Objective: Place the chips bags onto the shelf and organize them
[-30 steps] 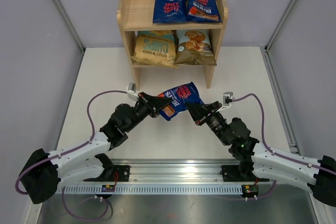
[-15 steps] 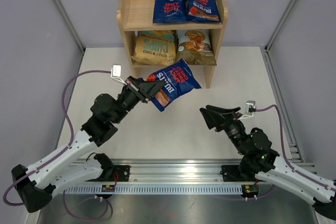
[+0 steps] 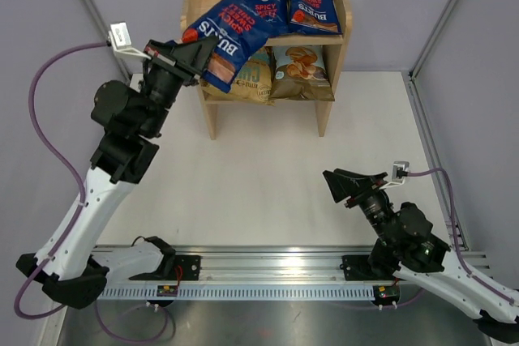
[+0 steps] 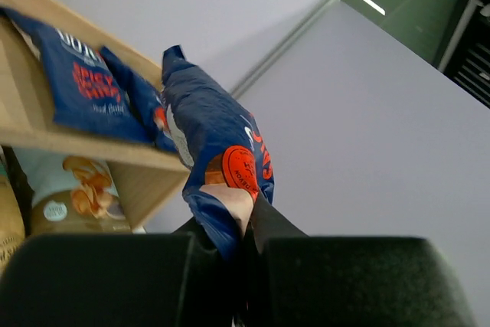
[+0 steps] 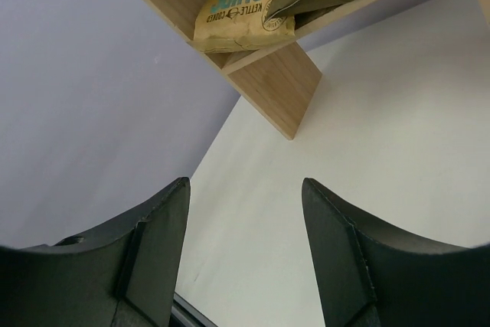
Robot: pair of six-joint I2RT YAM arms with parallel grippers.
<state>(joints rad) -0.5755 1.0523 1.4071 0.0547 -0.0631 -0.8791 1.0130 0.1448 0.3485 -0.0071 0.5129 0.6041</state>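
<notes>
Pinching a Burts bag (image 3: 233,32) by its near seam, jaws clamped, the left gripper (image 3: 197,56) held it in front of the left of the shelf (image 3: 197,14). The bag looked light, crinkly and slippery. The right gripper (image 3: 347,187) gaped empty.

The shelf (image 3: 199,26) is pale, unpainted wood. On its top tier I see the first Burts bag (image 3: 274,7) and the second Burts bag (image 3: 313,7), both dark blue with red and white lettering. The third Burts bag (image 3: 231,32), at the shelf's upper left corner, is the same blue with an orange-red round badge. On the lower tier, the tan bag (image 3: 253,83) carries teal lettering; the cassava bag (image 3: 302,70) is light blue and brown. The table (image 3: 268,168) under the shelf is off-white.
</notes>
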